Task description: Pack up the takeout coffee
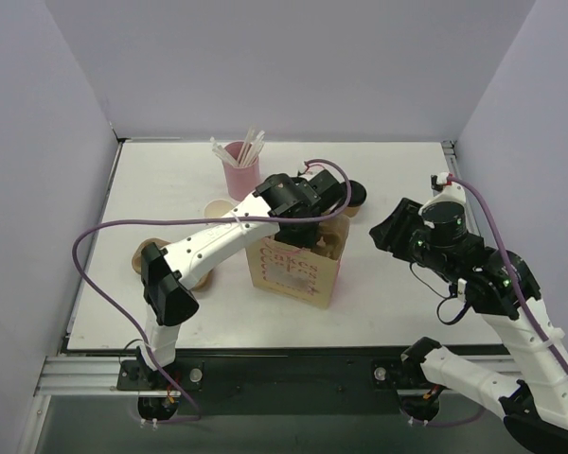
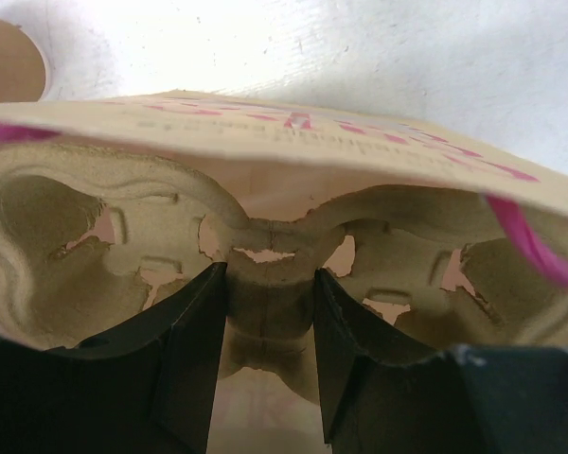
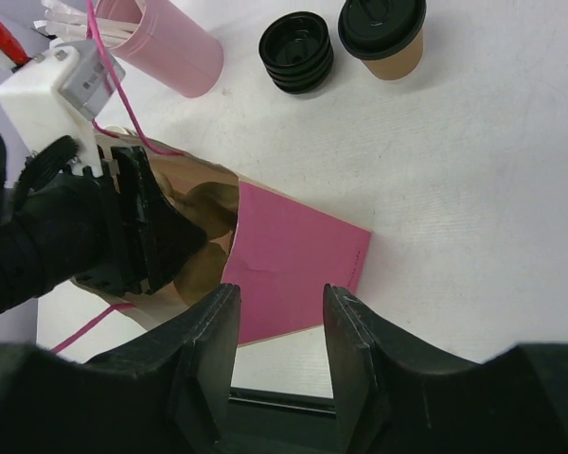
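In my top view, pink cup of white straws point(image 1: 240, 168) stood upper centre, paper bag point(image 1: 298, 270) mid-frame, pulp carrier point(image 2: 76, 246) sat inside it, black lids point(image 3: 296, 50) stacked.

The mouth of the paper bag point(image 1: 298, 270) was blocked: the pulp carrier point(image 2: 95, 246) filled it, and the left end effector point(image 2: 270, 279) stood inside, clamped on the carrier's middle ridge. Right of the bag the worktop point(image 3: 473, 189) was free. Behind the bag stood the takeout coffee point(image 3: 383, 38), black lids point(image 3: 296, 52) and straw cup point(image 3: 166, 43), near one another.
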Tool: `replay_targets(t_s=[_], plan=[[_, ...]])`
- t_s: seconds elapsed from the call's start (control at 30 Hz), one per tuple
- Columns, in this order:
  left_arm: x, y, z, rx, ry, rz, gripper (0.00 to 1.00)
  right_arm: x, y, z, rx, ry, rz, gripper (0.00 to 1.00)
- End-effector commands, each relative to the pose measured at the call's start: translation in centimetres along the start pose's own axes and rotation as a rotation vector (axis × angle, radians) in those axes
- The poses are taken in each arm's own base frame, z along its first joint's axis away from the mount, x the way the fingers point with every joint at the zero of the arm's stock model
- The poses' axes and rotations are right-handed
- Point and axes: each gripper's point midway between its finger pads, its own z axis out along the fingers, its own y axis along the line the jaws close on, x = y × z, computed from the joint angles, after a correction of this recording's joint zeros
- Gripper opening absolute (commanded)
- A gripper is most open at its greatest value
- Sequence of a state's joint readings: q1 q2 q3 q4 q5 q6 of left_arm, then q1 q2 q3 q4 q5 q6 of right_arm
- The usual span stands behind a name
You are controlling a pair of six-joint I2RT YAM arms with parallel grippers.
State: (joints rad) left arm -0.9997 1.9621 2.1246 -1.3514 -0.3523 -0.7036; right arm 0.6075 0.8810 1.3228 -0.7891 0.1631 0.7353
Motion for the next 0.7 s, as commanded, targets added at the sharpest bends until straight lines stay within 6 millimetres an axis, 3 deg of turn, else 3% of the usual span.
replay_targets(t_s=[0.0, 0.3, 0.33, 0.43, 0.67], plan=[[3.2, 3.0, -0.4, -0.121, 0.114, 0.036, 0.45, -1.5, 0.5, -0.8, -0.024, -0.048, -0.008, 0.41], [4.0, 2.3, 1.5, -0.113, 0.127, 0.012, 0.52, -2.1, 0.1, -1.6, -0.024, -0.084, -0.02, 0.42], [4.0, 2.3, 1.6, -0.116, 0.131, 0.012, 0.62, -2.1, 0.0, -1.7, -0.024, -0.086, -0.023, 0.42], [3.9, 2.4, 1.2, -0.122, 0.13, 0.014, 0.7, -2.3, -0.1, -1.8, -0.022, -0.092, -0.025, 0.42], [2.1, 3.0, -1.6, -0.104, 0.06, -0.012, 0.73, -2.4, -0.1, -1.8, -0.019, -0.094, -0.034, 0.44]])
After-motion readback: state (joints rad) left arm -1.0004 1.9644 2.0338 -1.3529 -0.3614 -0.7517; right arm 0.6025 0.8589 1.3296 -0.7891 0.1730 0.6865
